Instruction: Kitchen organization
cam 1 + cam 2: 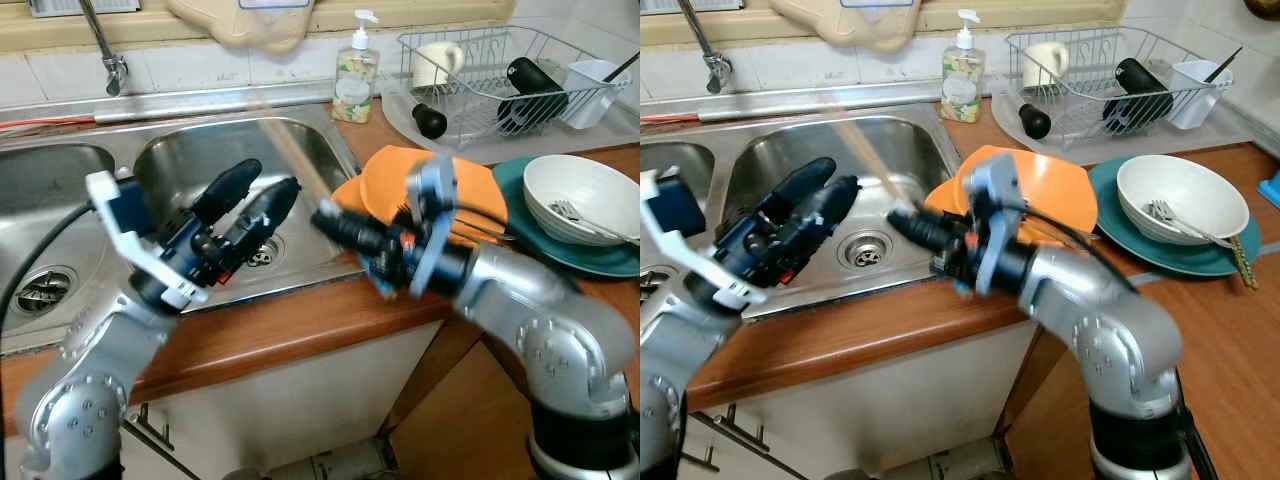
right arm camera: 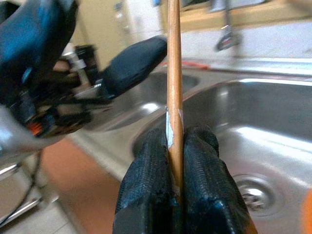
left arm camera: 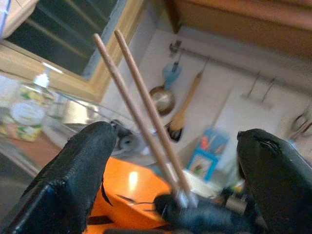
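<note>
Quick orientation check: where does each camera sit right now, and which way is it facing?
Left eye, right eye: on the head, looking down at the sink and counter; both silver arms show.
Left wrist: looks along the open left gripper toward the chopsticks and orange plate.
Right wrist: looks along the right gripper, shut on the chopsticks, toward the sink.
Shared: chopsticks and right gripper appear in every view.

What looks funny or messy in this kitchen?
Nothing is spilled or broken. The odd bit: the right gripper is shut on a pair of chopsticks, holding them up over the sink, while the left gripper waits open beside them. An orange plate sits right at the sink's edge.
</note>
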Available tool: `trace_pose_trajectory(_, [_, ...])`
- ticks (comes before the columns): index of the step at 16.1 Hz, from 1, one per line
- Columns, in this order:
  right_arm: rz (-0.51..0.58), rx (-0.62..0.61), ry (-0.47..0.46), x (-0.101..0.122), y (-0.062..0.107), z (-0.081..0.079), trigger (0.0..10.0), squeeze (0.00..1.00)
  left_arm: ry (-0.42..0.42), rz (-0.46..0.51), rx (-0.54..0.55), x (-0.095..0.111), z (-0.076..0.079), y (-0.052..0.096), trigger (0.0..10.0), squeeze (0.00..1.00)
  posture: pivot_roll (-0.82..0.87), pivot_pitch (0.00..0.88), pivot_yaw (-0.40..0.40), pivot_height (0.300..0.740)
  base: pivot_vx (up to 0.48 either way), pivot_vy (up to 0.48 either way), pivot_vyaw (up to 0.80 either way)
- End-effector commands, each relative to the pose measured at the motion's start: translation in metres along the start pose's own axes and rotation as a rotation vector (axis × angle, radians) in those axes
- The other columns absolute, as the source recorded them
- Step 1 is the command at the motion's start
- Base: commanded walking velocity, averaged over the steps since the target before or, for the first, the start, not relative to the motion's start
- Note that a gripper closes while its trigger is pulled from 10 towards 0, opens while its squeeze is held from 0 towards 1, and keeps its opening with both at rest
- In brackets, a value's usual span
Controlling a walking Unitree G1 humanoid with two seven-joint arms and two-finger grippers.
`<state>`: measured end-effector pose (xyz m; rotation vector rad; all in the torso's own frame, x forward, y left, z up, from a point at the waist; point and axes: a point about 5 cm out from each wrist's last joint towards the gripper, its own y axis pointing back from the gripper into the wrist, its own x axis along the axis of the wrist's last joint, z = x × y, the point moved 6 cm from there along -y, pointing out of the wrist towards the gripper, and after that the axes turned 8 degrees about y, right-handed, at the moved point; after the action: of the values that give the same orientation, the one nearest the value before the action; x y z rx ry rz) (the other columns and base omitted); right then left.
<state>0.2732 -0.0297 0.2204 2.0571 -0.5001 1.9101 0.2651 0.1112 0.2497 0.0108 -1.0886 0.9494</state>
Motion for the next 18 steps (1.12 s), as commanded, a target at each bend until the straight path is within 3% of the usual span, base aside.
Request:
trace_pose_trajectory(1, [0.032, 0.064, 0.024, 0.006, -0.001, -0.012, 0.0, 0.0, 0.037, 0.002, 0.01, -0.002, 0.0, 0.001, 4.6, 0.0, -0.03, 0.0, -0.009, 0.74, 0.0, 0.0, 0.0])
trace_pose_trajectory(2, [0.034, 0.096, 0.015, 0.004, 0.0, -0.017, 0.0, 0.0, 0.058, 0.011, -0.001, -0.005, 0.001, 0.002, 0.0, 0.0, -0.04, 0.0, -0.014, 0.74, 0.0, 0.0, 0.0])
trace_pose_trajectory(4, [0.024, 0.147, -0.003, 0.0, 0.001, -0.024, 0.0, 0.0, 0.108, 0.0, -0.067, -0.012, 0.011, 0.003, 0.0, 0.0, -0.04, 0.0, -0.017, 0.74, 0.0, 0.0, 0.0])
trace_pose_trajectory(8, [0.002, 0.211, -0.016, -0.008, 0.005, -0.03, 0.0, 0.0, 0.164, -0.018, -0.099, -0.02, 0.014, 0.003, 0.0, 0.0, -0.05, 0.0, -0.026, 0.74, 0.0, 0.0, 0.0])
trace_pose_trajectory(18, [0.004, 0.207, -0.023, -0.011, 0.007, -0.03, 0.0, 0.0, 0.184, -0.026, -0.092, -0.022, 0.013, 0.008, 0.0, 0.0, -0.05, 0.0, -0.013, 0.74, 0.0, 0.0, 0.0])
